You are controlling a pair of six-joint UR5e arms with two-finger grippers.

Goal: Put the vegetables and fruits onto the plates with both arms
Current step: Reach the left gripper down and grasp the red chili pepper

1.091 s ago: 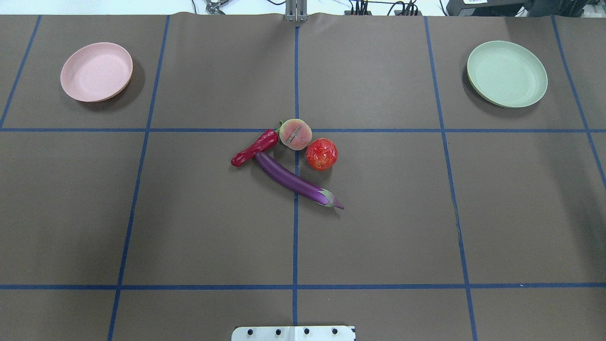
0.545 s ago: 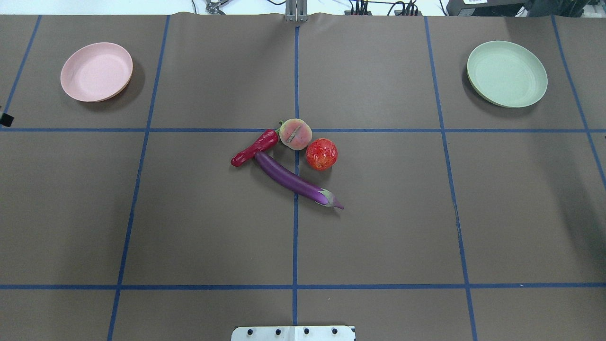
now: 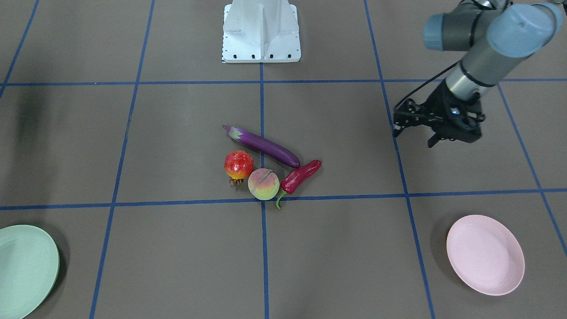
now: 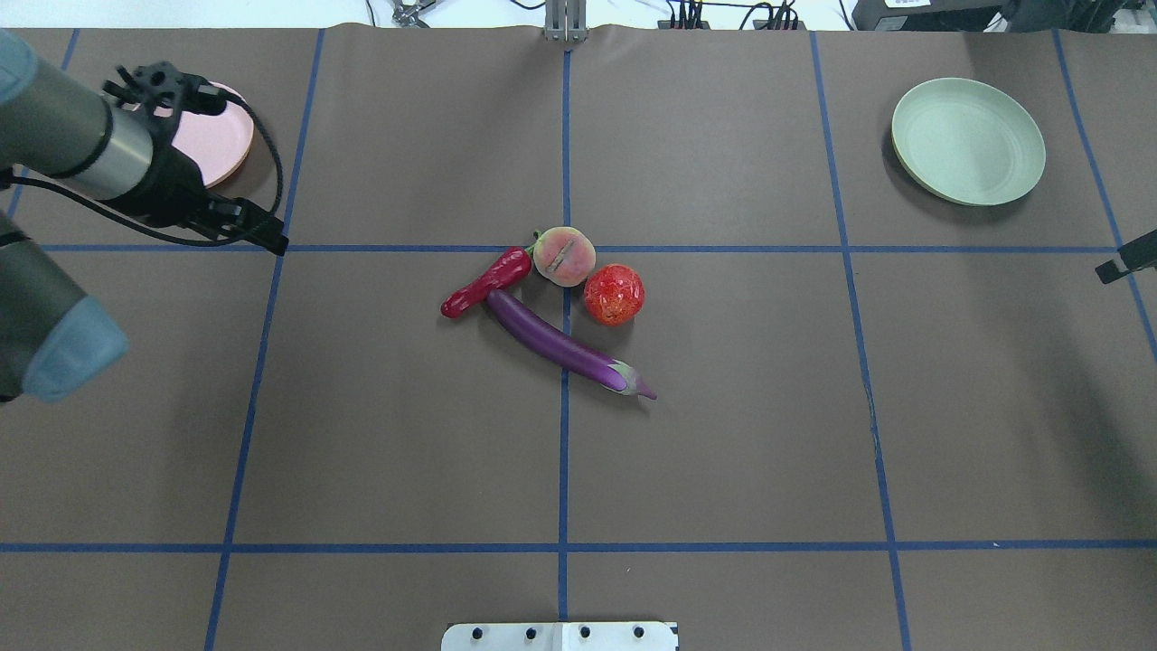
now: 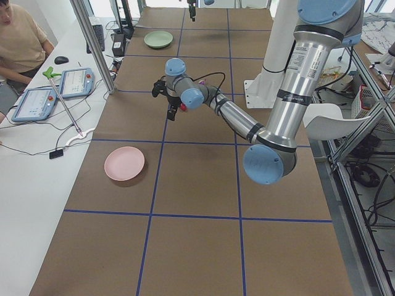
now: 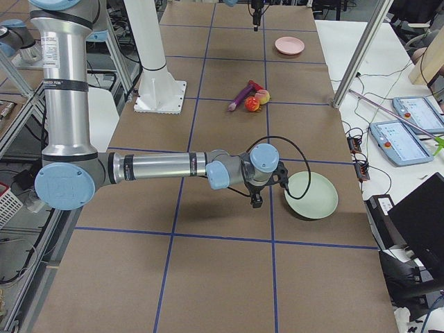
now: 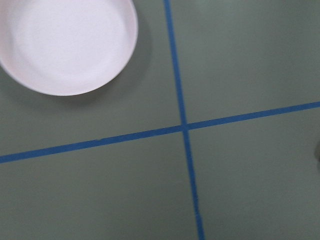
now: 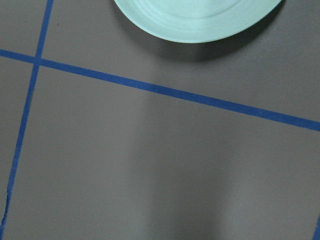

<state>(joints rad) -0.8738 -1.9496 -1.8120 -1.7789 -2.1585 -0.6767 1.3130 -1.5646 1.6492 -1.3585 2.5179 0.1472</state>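
Observation:
The purple eggplant [image 4: 560,348], red chili [image 4: 485,282], peach [image 4: 564,256] and pomegranate [image 4: 614,294] lie clustered at the table's middle, touching or nearly so. They also show in the front view: eggplant [image 3: 263,145], chili [image 3: 300,176], peach [image 3: 263,184], pomegranate [image 3: 238,164]. The pink plate [image 4: 221,136] is far left, partly hidden by my left arm. My left gripper [image 4: 258,231] [image 3: 414,137] hangs open and empty beside it. The mint green plate [image 4: 967,140] is far right. Only a tip of my right gripper [image 4: 1125,262] shows, near that plate [image 6: 312,195]; I cannot tell if it is open or shut.
The white pedestal base [image 3: 261,33] stands at the robot's side of the table. Blue tape lines [image 4: 564,452] divide the brown table cover into squares. A person sits at a side desk [image 5: 24,43] with tablets and cables beyond the table's far edge.
My left arm has come into the overhead view from the left and now partly covers the pink plate. A tip of my right gripper has appeared at the right edge. The produce has not moved.

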